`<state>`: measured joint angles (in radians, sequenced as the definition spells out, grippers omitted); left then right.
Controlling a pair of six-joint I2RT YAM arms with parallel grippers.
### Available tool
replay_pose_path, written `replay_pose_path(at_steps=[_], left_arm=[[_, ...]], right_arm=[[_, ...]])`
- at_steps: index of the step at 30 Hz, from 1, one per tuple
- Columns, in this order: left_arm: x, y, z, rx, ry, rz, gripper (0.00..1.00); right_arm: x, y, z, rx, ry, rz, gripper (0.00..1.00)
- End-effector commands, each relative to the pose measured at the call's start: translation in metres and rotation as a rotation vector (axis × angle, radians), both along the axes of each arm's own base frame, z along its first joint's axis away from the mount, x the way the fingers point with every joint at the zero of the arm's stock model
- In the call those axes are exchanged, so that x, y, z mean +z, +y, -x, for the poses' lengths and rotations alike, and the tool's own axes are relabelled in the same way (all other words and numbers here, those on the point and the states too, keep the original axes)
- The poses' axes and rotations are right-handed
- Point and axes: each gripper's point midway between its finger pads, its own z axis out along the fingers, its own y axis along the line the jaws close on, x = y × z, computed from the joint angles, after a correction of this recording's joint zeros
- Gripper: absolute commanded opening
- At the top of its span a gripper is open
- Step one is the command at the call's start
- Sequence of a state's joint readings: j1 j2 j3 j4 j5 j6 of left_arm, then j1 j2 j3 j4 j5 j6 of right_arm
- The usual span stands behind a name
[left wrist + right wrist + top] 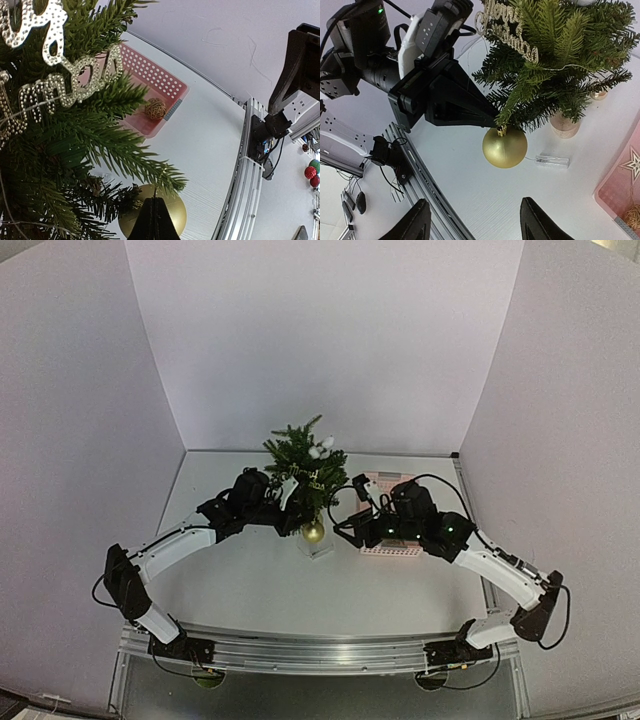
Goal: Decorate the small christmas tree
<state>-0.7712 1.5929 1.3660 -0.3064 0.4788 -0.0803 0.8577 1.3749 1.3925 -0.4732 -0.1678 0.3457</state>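
Note:
The small christmas tree [303,465] stands mid-table on a pale round base [564,125]. It carries a silver glitter "Merry Christmas" sign [65,85], white ornaments near its top [321,448] and a thin light wire. A gold ball [504,146] hangs under a low front branch. My left gripper [154,212] is shut at the ball's thin hanging string, right at the branch tip; it also shows in the right wrist view [470,107]. My right gripper [477,225] is open and empty, just right of the tree and facing the ball.
A pink basket [162,82] lies right of the tree, holding a wicker ball [155,108] and a pale star [634,162]. A clear battery box [551,161] lies by the tree's base. The aluminium rail [240,190] runs along the table's near edge.

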Motion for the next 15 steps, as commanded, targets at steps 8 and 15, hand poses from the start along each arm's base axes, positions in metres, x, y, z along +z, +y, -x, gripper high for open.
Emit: replay_pose_path(at_steps=[8, 15], left_arm=[[0.001, -0.002, -0.003, -0.005, -0.004, 0.017, 0.03], [0.003, -0.002, -0.004, 0.001, -0.011, 0.018, 0.09]], right_arm=[[-0.067, 0.019, -0.030, -0.080, 0.027, -0.022, 0.60], [-0.080, 0.027, -0.032, -0.050, 0.030, -0.013, 0.60]])
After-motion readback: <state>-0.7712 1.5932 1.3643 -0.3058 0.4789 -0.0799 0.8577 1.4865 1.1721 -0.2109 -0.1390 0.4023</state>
